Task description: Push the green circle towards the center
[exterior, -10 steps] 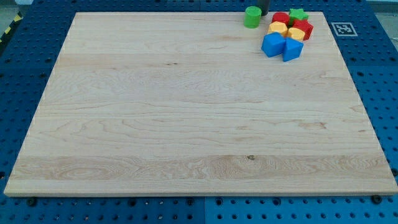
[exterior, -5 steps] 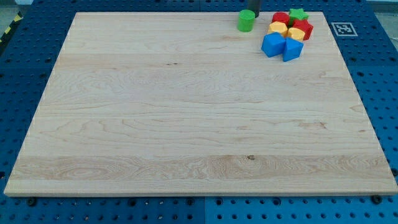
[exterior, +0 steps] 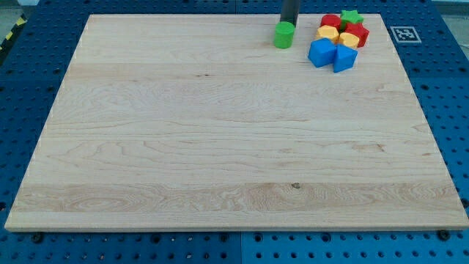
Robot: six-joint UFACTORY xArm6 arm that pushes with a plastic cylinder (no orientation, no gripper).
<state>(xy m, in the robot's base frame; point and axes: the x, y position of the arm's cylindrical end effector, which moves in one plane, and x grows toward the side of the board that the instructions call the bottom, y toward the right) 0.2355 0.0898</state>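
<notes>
The green circle is a short green cylinder on the wooden board, near the view's top edge and right of the middle. My tip is the lower end of the dark rod. It touches the green circle's upper right side, from the view's top.
A tight cluster lies right of the green circle: two blue blocks, two yellow blocks, two red blocks and a green star. A fiducial tag sits off the board's top right corner.
The rod has come down and left from the view's top edge. The green circle has slid down and left, away from the block cluster.
</notes>
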